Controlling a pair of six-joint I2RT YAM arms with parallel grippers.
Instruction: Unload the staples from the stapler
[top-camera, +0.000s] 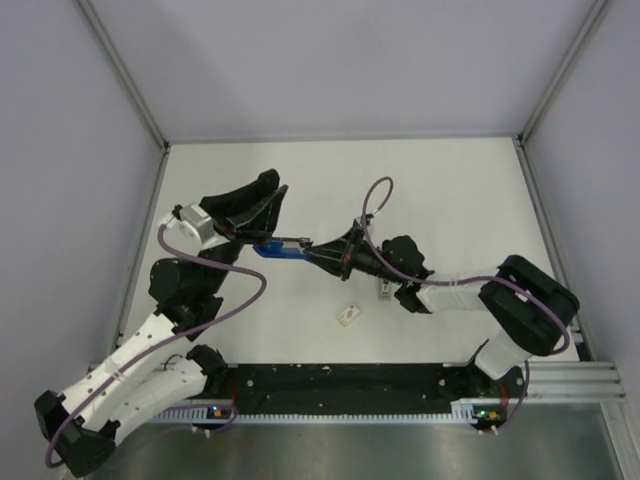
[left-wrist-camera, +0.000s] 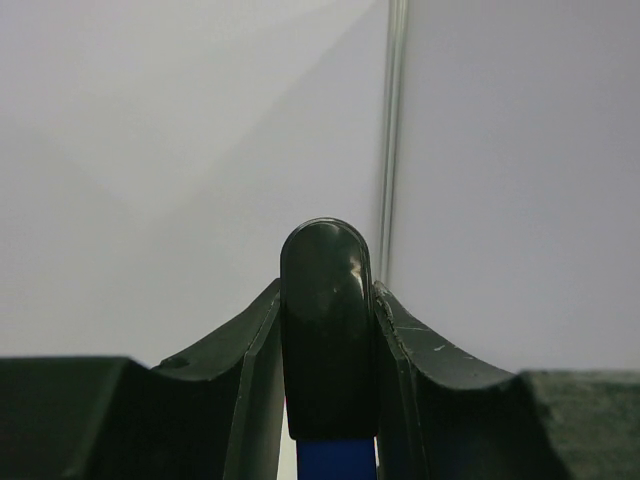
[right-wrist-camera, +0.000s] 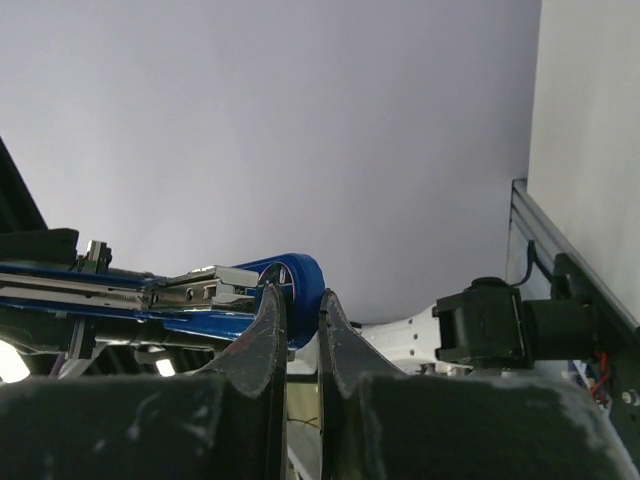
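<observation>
Blue stapler (top-camera: 270, 250) near table (top-camera: 450, 190) centre, well apart from walls (top-camera: 350, 60)

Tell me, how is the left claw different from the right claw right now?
The left claw has its fingers apart, squeezing the black end of the stapler; the right claw has its fingers almost together, with a thin gap. The left claw reaches from the left; the right claw reaches from the right, by a blue end and the metal staple rail. Both are black and meet at the stapler.
</observation>
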